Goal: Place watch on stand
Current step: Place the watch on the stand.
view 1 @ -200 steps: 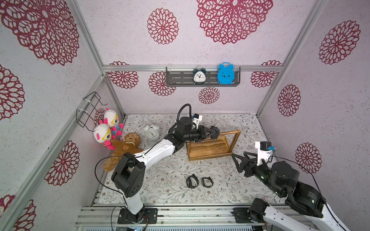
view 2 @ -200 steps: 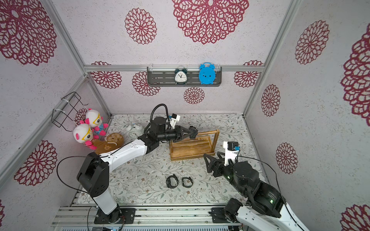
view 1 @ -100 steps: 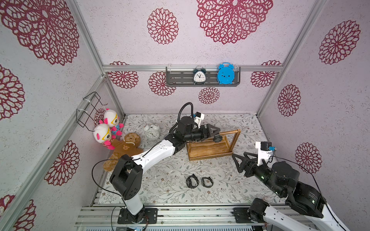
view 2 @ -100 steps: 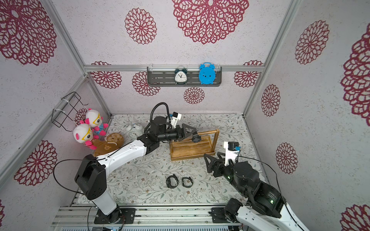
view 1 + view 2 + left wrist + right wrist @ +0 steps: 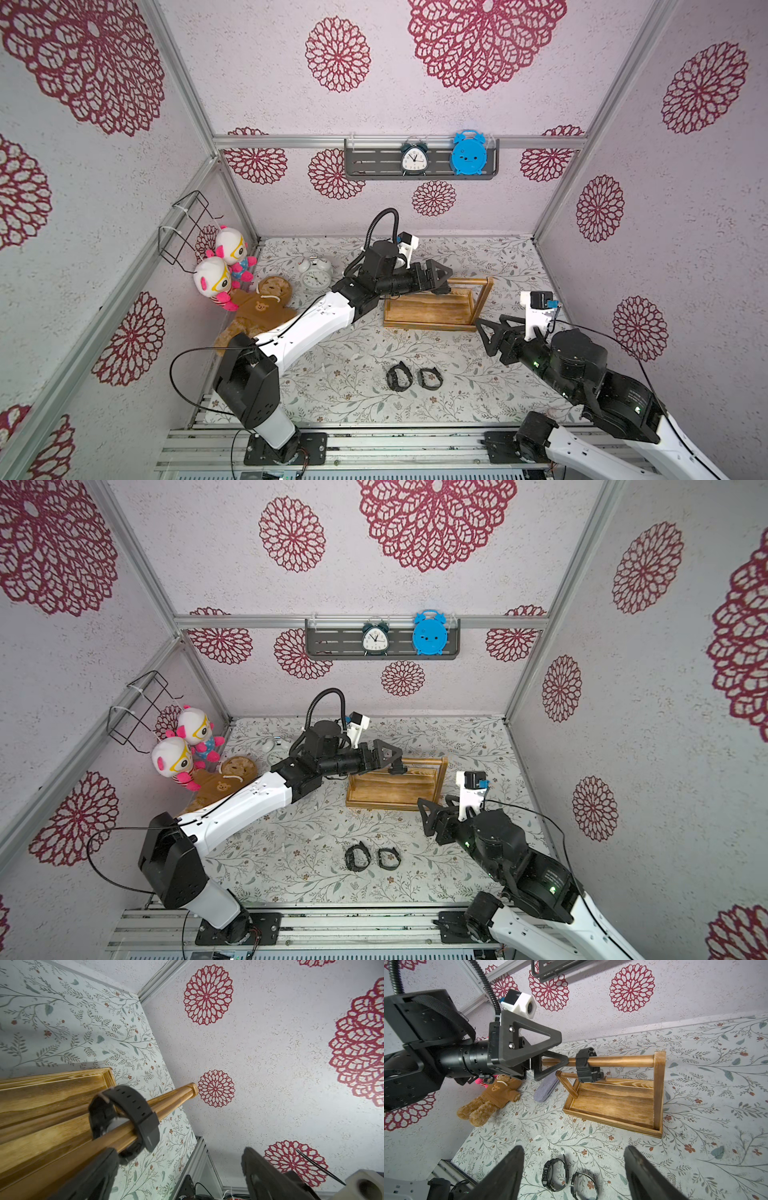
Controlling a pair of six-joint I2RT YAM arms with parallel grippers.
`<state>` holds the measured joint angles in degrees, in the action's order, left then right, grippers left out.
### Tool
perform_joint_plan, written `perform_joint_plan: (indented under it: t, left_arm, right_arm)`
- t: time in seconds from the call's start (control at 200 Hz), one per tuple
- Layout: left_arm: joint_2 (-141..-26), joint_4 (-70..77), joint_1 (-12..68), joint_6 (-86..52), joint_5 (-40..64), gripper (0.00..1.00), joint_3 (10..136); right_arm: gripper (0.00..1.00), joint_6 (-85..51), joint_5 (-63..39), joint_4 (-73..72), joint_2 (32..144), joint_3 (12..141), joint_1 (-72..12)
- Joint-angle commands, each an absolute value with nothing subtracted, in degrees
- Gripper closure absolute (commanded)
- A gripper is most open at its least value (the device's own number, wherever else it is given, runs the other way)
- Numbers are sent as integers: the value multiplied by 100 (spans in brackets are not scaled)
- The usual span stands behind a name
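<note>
The wooden stand (image 5: pixel 428 309) (image 5: pixel 395 789) (image 5: pixel 612 1103) sits at the middle back of the table. A black watch (image 5: pixel 133 1101) (image 5: pixel 584 1064) (image 5: pixel 397 769) hangs looped round its round top bar (image 5: pixel 172 1101), free of any finger. My left gripper (image 5: pixel 446 282) (image 5: pixel 399 760) (image 5: pixel 179 1152) (image 5: pixel 564 1048) is open, its jaws straddling the bar just beside that watch. Two more black watches (image 5: pixel 399 376) (image 5: pixel 430 379) (image 5: pixel 555 1174) (image 5: pixel 584 1186) lie on the table in front. My right gripper (image 5: pixel 484 336) (image 5: pixel 426 817) (image 5: pixel 574 1148) hovers open and empty right of the stand, above the table.
A teddy bear (image 5: pixel 266 307), two dolls (image 5: pixel 216 278) and a white alarm clock (image 5: pixel 316 276) crowd the left back corner. A grey case (image 5: pixel 546 1088) lies by the stand's left end. A dark shelf (image 5: pixel 374 160) with two clocks hangs on the back wall; a wire basket (image 5: pixel 183 228) on the left wall.
My left gripper has gone from shut on the watch to open, letting it go on the bar. The watch stays hanging there. The right arm has moved slightly left.
</note>
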<state>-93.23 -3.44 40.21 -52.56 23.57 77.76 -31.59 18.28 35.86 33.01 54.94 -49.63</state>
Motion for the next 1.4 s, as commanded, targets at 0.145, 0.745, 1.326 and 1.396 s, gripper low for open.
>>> perform_joint_plan:
  t: [0.145,0.745,1.326,1.396]
  left_arm:
    - [-8888,-1019,4008,-4522,1755,3,7693]
    - [-7377,-1431,4004,-2788,1013,3,7052]
    - [-4700,-2277,3979,-3620,-363,3,4502]
    - [-4387,-2286,3983,-3962,-461,2,4161]
  right_arm:
    - [21,-3128,1916,3340,3459,5420,-4932]
    - [18,-2909,2077,3347,3466,5160,-4931]
    - [21,-3140,84,3207,4107,4611,-4964]
    - [23,-3325,-182,3022,4174,4465,-5035]
